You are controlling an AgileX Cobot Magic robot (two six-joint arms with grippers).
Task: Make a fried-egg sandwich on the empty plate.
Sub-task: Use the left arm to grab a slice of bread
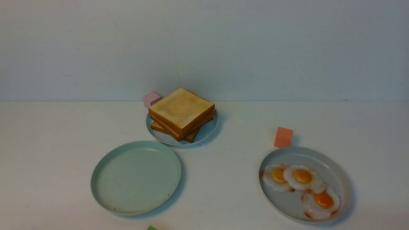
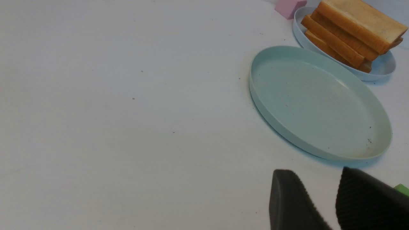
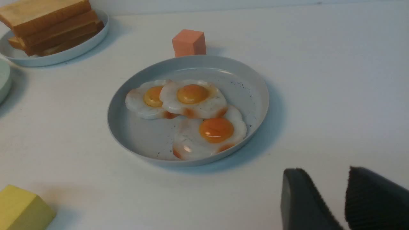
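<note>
The empty mint-green plate sits front left and also shows in the left wrist view. Behind it a stack of plain toast slices rests on a small grey-blue plate. Three fried eggs lie on a larger grey-blue plate at the right, also in the right wrist view. No assembled sandwich is in view. My left gripper is open and empty, near the mint plate's near rim. My right gripper is open and empty, off the egg plate's side. Neither gripper shows in the front view.
A pink block stands behind the toast plate. An orange block stands just behind the egg plate. A green block peeks in at the front edge. A yellow block lies on the table in the right wrist view.
</note>
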